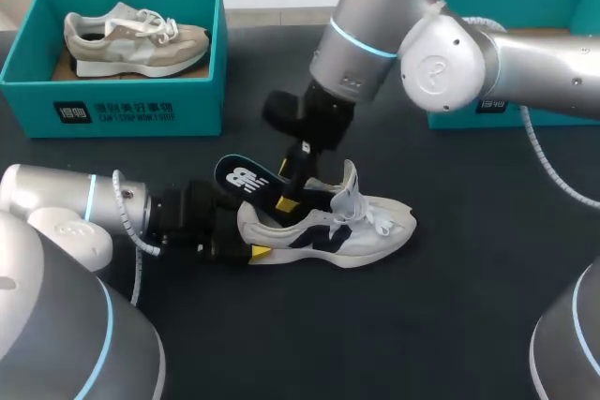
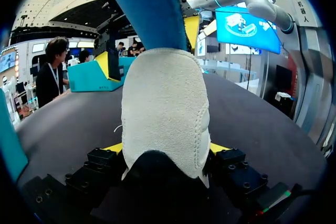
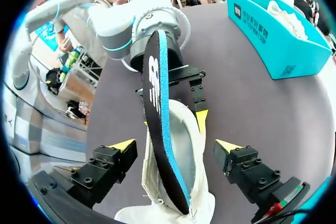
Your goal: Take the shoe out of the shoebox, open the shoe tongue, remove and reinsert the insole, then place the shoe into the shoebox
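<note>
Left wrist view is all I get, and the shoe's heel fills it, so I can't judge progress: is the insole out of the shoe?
Observer: Partly. The insole stands tilted, one end inside the white shoe, its logo end sticking out above the heel.
Operator: Is the right gripper holding it?
Observer: No. The right gripper is open, a finger either side of the insole, neither touching it.
Operator: What's in the shoebox at the back left?
Observer: That shoebox holds a beige shoe.

Left end effector (image 2: 166, 148) clasps the shoe (image 2: 165, 108) heel, seemingly — blue insole (image 2: 147, 9) juts above.
</note>
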`<action>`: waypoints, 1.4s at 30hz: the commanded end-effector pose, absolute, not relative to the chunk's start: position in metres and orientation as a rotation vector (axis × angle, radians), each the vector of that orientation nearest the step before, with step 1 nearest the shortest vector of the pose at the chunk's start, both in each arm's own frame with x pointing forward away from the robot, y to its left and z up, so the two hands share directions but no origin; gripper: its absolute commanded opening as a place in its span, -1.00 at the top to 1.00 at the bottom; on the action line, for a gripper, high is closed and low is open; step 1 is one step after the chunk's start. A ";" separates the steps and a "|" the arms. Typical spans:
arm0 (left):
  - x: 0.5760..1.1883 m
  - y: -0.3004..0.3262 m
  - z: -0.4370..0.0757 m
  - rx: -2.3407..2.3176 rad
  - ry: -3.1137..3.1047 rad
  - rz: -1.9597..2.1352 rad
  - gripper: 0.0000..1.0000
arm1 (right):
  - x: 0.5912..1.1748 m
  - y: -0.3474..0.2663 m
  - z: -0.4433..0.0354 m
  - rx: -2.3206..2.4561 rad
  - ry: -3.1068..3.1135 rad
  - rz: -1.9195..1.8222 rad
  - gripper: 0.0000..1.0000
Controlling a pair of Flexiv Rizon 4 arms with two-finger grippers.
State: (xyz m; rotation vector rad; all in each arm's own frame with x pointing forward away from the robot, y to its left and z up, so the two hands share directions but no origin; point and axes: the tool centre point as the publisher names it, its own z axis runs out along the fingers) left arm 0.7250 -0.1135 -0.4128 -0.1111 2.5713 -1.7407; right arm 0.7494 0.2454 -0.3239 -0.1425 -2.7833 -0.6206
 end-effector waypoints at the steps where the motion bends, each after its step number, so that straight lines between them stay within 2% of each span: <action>1: 0.724 -0.114 -0.413 -0.112 2.570 -1.741 1.00 | 0.749 0.246 -0.324 -0.143 -2.787 -0.618 -1.00; 28: 0.724 -0.114 -0.413 -0.112 2.570 -1.741 1.00 | 0.754 0.263 -0.298 -0.170 -2.557 -0.844 -1.00; 29: 0.724 -0.114 -0.413 -0.112 2.570 -1.741 1.00 | 0.753 0.265 -0.299 -0.168 -2.551 -0.842 -0.87; 32: 0.724 -0.114 -0.413 -0.112 2.570 -1.741 1.00 | 0.751 0.271 -0.304 -0.157 -2.536 -0.871 -0.26; 34: 0.724 -0.114 -0.413 -0.112 2.570 -1.741 1.00 | 0.750 0.274 -0.307 -0.153 -2.527 -0.881 -0.05; 38: 0.724 -0.114 -0.413 -0.112 2.570 -1.741 1.00 | 0.748 0.278 -0.311 -0.144 -2.513 -0.900 0.11; 42: 0.724 -0.114 -0.413 -0.112 2.570 -1.741 1.00 | 0.747 0.282 -0.313 -0.120 -2.496 -0.909 0.12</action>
